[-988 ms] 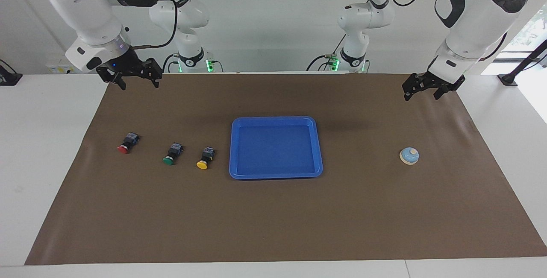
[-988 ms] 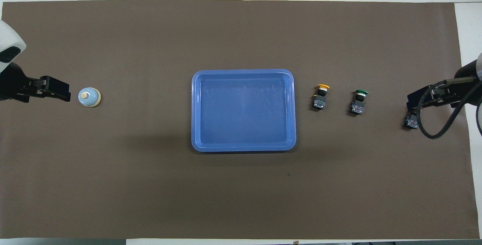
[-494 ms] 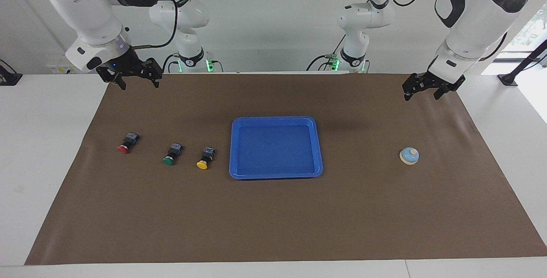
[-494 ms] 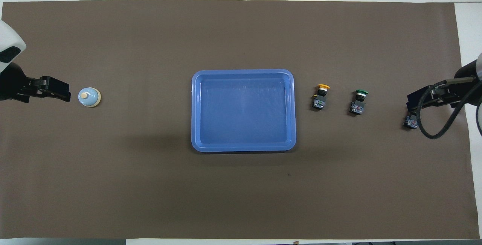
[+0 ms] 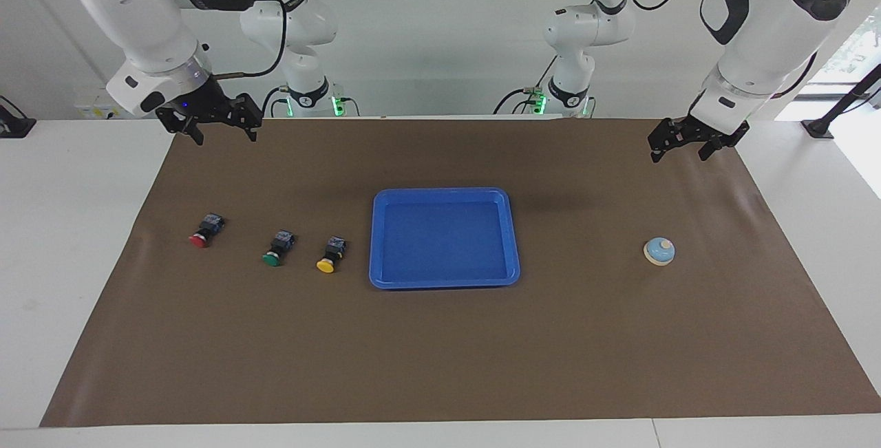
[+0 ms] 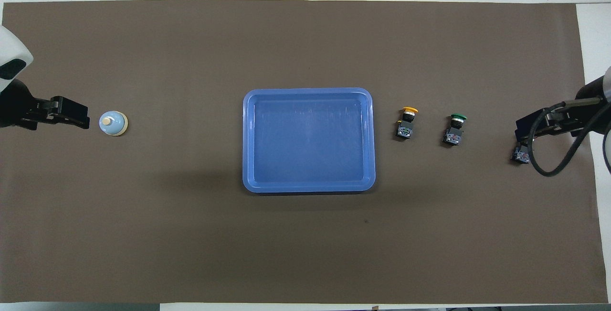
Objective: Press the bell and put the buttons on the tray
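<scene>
The blue tray lies at the middle of the brown mat with nothing in it. Three buttons lie in a row toward the right arm's end: yellow closest to the tray, then green, then red. The light-blue bell sits toward the left arm's end. My right gripper hangs open and high, covering most of the red button in the overhead view. Well above the mat, the left gripper is open and holds nothing, beside the bell in the overhead view.
A brown mat covers most of the white table. A black cable loops off the right wrist.
</scene>
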